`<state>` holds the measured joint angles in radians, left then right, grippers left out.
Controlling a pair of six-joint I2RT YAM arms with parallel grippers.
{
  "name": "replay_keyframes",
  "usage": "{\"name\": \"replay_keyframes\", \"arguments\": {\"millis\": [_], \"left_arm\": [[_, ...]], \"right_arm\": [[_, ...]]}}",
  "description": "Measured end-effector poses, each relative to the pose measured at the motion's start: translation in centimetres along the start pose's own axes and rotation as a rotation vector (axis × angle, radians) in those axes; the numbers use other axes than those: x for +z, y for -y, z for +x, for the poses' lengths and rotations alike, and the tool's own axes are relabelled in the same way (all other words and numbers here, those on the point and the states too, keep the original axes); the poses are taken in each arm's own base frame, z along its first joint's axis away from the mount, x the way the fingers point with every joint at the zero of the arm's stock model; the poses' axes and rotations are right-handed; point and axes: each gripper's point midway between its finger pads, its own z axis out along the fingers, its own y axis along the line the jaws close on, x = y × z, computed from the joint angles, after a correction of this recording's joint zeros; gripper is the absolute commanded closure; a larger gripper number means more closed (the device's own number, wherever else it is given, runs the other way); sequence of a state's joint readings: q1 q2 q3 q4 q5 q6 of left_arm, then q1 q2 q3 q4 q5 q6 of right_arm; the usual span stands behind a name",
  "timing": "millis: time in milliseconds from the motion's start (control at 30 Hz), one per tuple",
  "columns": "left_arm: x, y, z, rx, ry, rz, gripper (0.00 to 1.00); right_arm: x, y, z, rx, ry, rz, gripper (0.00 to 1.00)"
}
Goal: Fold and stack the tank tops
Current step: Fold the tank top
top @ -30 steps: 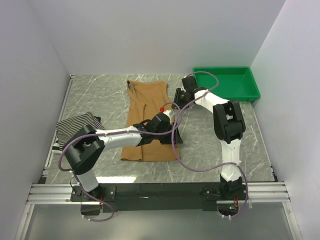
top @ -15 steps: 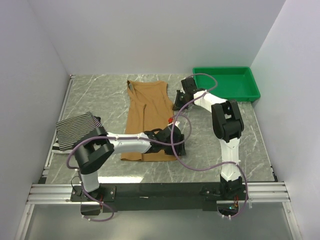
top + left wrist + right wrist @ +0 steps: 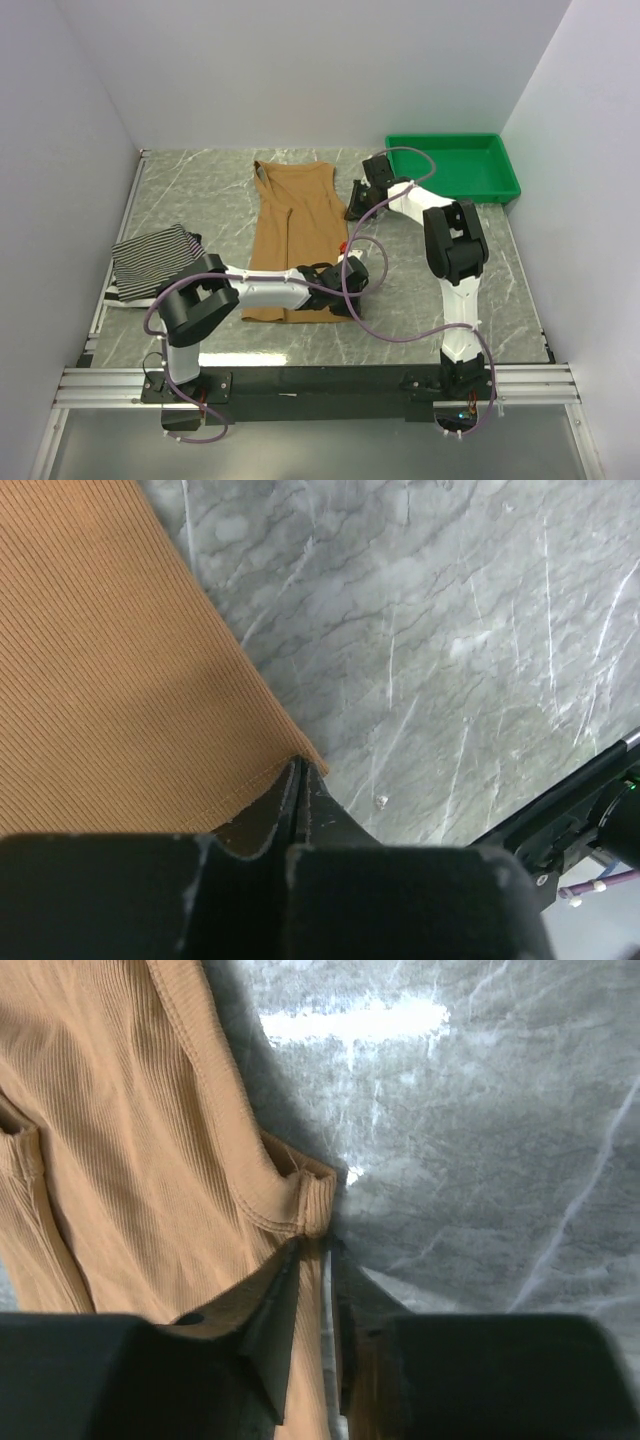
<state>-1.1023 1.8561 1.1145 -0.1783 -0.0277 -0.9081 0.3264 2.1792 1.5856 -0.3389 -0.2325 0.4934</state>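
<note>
High rear overview, close downward wrist views, all sharing tan top (image 3: 295,225)

The tan top (image 3: 300,215) lies flat mid-table, straps toward 12 o'clock; a folded striped top (image 3: 150,258) sits at 9 o'clock.

No writing, label, brand, number or sign can be read in any view. The tan tank top (image 3: 295,215), at the centre of the overhead frame, shows only plain ribbed cloth. The striped tank top (image 3: 150,258) at the left, the green tray (image 3: 455,165) at the upper right and the marbled surface (image 3: 200,190) carry no legible marks.
</note>
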Motion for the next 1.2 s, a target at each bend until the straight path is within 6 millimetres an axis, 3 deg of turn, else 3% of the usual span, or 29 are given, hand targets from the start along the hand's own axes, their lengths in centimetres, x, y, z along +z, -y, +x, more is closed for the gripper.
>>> {"name": "replay_keyframes", "arguments": {"millis": [100, 333, 433, 567, 767, 900, 1033, 1200], "left_arm": [[-0.6, -0.2, 0.2, 0.000, 0.013, 0.017, 1.00], [-5.2, -0.5, 0.3, -0.031, 0.077, 0.102, 1.00], [-6.1, -0.3, 0.0, -0.052, 0.100, 0.136, 0.99], [-6.1, -0.7, 0.0, -0.073, 0.102, 0.144, 0.99], [-5.5, -0.5, 0.1, -0.073, 0.094, 0.160, 0.78], [-4.5, -0.9, 0.8, -0.073, 0.067, 0.144, 0.76], [-3.9, -1.1, 1.2, -0.072, 0.050, 0.135, 0.69], [-3.6, -0.8, 0.8, -0.072, 0.050, 0.135, 0.59]], "right_arm": [[-0.3, 0.1, 0.0, 0.002, 0.013, 0.005, 0.63], [-1.6, -0.4, -1.1, -0.002, 0.069, -0.002, 0.61], [-1.6, -0.4, -1.3, -0.001, 0.078, 0.001, 0.62], [-1.5, -0.4, -1.4, -0.002, 0.085, 0.015, 0.62], [-0.8, -0.7, -1.7, -0.009, 0.094, 0.017, 0.62], [-0.3, -0.7, -1.4, -0.010, 0.087, 0.018, 0.61], [0.0, -0.9, -1.8, -0.017, 0.095, 0.026, 0.63], [1.0, -1.0, -1.6, -0.028, 0.097, 0.049, 0.81]]}}
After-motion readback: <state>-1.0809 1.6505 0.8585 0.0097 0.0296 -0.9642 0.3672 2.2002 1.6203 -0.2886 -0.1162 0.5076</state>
